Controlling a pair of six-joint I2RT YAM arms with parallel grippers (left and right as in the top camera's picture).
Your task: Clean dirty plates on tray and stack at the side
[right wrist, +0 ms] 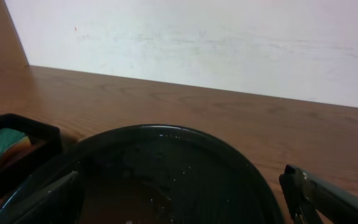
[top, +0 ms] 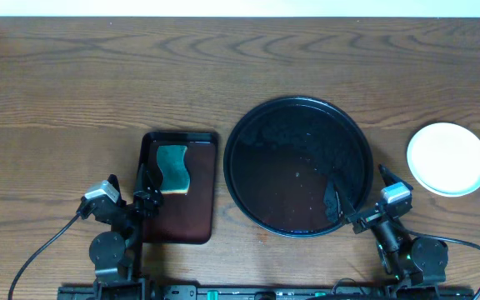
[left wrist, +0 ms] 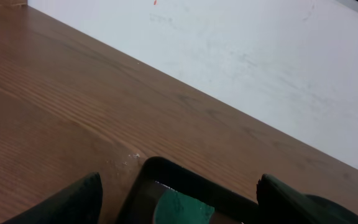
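Soft, even light fills the overhead view; the brown wooden table shows crisp grain and only faint, short shadows. The large round glossy black tray carries a dull sheen and small bright specks, while the white round plate at the frame's right is nearly blown out. In both wrist views the pale wall is bright, and the fingers of the left gripper and right gripper are dark, soft blurs along the bottom

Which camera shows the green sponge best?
Overhead: the whole sponge shows, lying in the brown tray. Left wrist shows only a green corner at the bottom; right wrist shows one end at the left edge.
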